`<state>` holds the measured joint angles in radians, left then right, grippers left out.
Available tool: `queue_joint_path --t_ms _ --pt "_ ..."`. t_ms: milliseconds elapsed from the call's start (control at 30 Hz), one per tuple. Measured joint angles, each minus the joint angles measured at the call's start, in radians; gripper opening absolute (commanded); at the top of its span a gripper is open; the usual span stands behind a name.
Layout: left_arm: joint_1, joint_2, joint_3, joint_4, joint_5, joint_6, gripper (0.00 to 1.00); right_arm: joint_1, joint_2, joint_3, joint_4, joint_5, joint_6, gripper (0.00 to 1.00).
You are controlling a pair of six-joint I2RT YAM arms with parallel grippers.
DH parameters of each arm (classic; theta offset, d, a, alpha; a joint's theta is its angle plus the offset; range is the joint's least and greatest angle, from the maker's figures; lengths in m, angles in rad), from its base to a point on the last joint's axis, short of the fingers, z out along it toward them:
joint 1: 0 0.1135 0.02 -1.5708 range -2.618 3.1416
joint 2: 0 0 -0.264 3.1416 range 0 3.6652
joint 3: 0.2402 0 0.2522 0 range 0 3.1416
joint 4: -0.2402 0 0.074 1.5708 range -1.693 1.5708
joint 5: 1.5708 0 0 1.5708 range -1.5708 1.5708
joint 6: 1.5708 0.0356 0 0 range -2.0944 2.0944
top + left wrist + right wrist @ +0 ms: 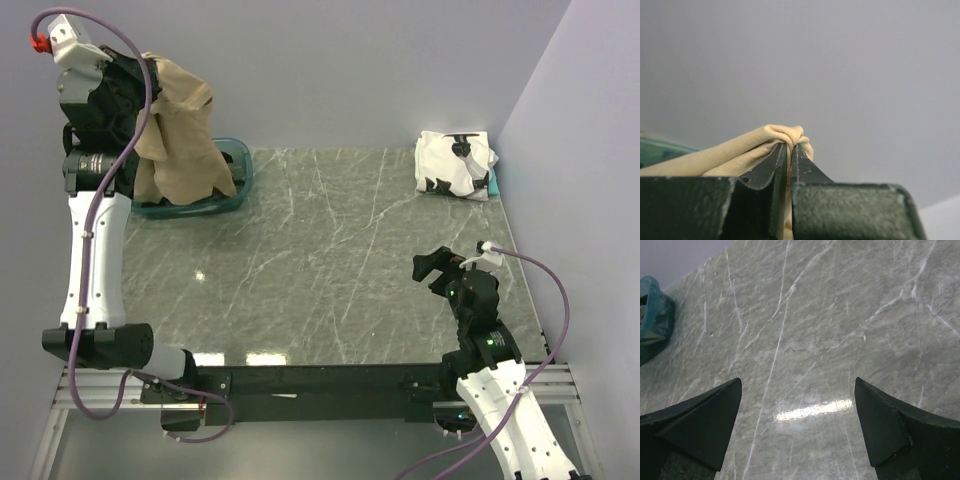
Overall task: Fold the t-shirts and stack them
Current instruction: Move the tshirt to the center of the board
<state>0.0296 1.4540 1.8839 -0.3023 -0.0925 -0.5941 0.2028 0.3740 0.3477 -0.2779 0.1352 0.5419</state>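
**Remote folding station.** My left tool (789, 148), jaws pinched almost together on a bunched fold of the tan t-shirt (178, 130), holds the garment high above the teal bin (243, 172) at the far left corner of the worktop (330, 250). The cloth hangs in a long drape from the pinch down to the bin. From overhead I cannot tell whether its lower hem hangs free or rests inside the rim. My right tool (797, 382) hovers low over bare stone near the right front, jaws spread wide and holding nothing. A white t-shirt with black patches (455, 165) lies folded in the far right corner, well apart from both tools.

The step in hand, as I judge it, is carrying the tan shirt out of the bin to the open middle of the worktop for spreading. To do it well I would raise it until the hem is plainly above the rim before swinging right, so the bin is not dragged along. I would move slowly, since the pinch takes only a small gather of soft cloth that could slip. Then I would lower the hem first and draw away so the shirt lies flat. The right tool is placed to take a second corner.

The worktop is grey-green veined stone, polished enough to throw glare, so cloth should slide easily. Plain pale walls (350, 70) close in behind and to the right.
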Motion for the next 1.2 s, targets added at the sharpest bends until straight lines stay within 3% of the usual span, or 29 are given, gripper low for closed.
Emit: queue_joint_path --t_ms 433,800,900,1000,1100,1133,1200 --pt "-0.169 -0.195 0.000 0.126 0.201 -0.051 0.01 0.000 -0.003 -0.002 0.002 -0.014 0.000 1.00" --pt "-0.311 -0.203 -0.008 0.188 0.328 -0.081 0.01 0.000 -0.026 -0.002 0.002 -0.016 0.000 1.00" --pt "-0.339 -0.217 -0.086 0.217 0.332 -0.092 0.06 0.000 -0.026 -0.002 0.002 -0.017 0.000 1.00" --pt "-0.368 -0.259 -0.283 0.278 0.320 -0.119 0.12 0.000 -0.026 -0.002 0.002 -0.017 0.000 1.00" --pt "-0.390 -0.294 -0.545 0.323 0.269 -0.156 0.37 0.000 -0.024 -0.002 0.002 -0.026 -0.001 1.00" --pt "-0.394 -0.291 -0.632 0.332 0.250 -0.171 0.58 0.000 -0.021 -0.002 0.003 -0.031 -0.002 1.00" --pt "-0.397 -0.268 -0.788 0.325 0.211 -0.199 0.82 0.000 -0.010 -0.002 0.006 -0.044 -0.006 1.00"
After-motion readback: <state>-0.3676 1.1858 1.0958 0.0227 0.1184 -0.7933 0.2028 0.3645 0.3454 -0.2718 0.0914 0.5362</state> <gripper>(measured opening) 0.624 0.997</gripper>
